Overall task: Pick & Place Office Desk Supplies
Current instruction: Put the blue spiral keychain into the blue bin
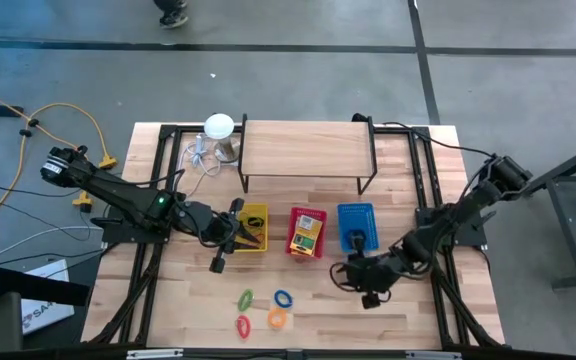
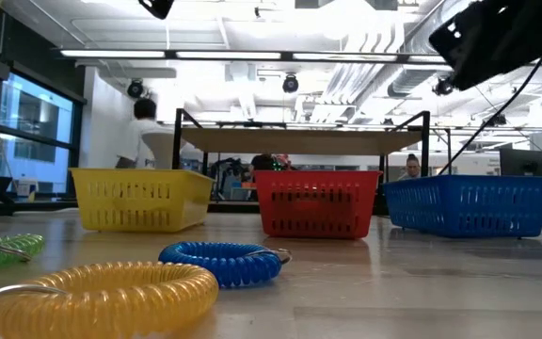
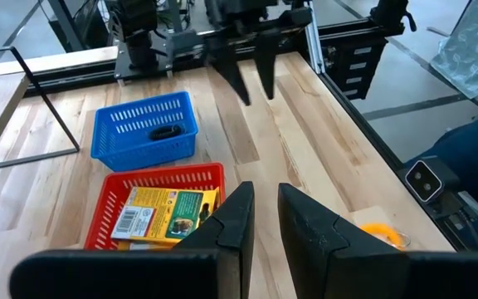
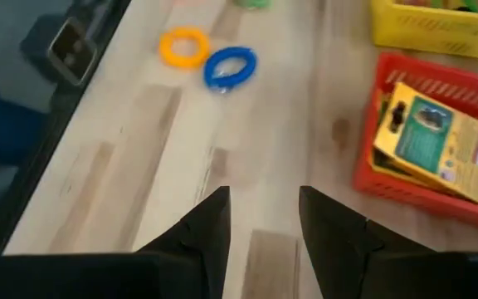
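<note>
Several small coiled rings lie flat on the table near its front edge: green [image 1: 245, 298], blue [image 1: 284, 298], orange [image 1: 277, 318] and red [image 1: 242, 325]. The blue ring [image 4: 230, 68] and the orange ring [image 4: 183, 46] also show in the right wrist view. A yellow-and-green card box [image 3: 160, 212] lies in the red basket [image 1: 306, 250]. My right gripper [image 1: 346, 274] hangs open above bare table, right of the rings and in front of the blue basket [image 1: 356, 215], its fingers slanting down. My left gripper [image 1: 251, 237] hovers over the yellow basket [image 1: 255, 212], its fingers a narrow gap apart with nothing between them.
Three baskets stand in a row at mid table; the blue one holds a small dark item [image 3: 166, 131]. Behind them stands a low wooden shelf [image 1: 306, 150] on a black frame. A white round-topped object [image 1: 218, 127] with a cable sits at the far left. People show in the room beyond the table.
</note>
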Robot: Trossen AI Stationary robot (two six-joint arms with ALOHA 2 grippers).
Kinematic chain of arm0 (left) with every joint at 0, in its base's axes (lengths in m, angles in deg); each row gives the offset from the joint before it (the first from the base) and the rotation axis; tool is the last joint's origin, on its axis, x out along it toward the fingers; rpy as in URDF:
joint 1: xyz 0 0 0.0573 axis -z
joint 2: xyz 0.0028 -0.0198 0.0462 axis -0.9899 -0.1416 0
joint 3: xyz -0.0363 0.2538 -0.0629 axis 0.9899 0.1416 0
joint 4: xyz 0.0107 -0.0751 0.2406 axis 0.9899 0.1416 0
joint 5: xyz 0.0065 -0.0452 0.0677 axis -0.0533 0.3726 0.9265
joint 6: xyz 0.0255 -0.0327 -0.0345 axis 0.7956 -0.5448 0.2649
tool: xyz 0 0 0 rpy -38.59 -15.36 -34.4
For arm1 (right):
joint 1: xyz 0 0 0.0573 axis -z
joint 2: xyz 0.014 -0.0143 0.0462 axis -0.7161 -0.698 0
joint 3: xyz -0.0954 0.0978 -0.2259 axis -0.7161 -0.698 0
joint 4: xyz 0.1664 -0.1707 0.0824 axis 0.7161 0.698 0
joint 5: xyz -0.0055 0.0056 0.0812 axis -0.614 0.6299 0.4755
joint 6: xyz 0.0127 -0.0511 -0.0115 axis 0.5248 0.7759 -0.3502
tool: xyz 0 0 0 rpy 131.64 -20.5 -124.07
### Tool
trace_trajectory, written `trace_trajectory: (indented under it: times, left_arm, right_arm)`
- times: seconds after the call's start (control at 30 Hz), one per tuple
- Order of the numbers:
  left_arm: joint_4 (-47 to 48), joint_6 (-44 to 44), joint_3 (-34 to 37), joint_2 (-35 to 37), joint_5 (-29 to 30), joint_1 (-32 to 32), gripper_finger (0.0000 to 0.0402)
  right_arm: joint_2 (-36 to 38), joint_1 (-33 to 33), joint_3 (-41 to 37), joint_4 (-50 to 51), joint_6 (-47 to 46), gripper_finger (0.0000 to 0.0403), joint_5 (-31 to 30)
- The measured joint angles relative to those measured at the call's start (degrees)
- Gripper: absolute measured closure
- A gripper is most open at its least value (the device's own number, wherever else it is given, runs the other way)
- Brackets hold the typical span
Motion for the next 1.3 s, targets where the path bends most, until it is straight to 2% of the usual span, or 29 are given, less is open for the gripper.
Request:
trace_trajectory:
  times: [0.43, 0.87, 1.3]
  left_arm:
    - [0.0, 0.0, 0.0, -0.01, 0.0, 0.0, 0.0347]
    - [0.0, 0.0, 0.0, -0.02, 0.0, 0.0, 0.0347]
    - [0.02, 0.0, 0.0, -0.02, 0.0, 0.0, 0.0347]
  right_arm:
    - [-0.04, -5.45, -0.02, -1.04, 0.23, 0.027, -0.03]
    - [-0.43, -5.36, -0.02, -1.28, 0.08, 0.027, -0.04]
    - [-7.74, -2.98, -0.02, -9.64, 0.5, 0.027, 0.15]
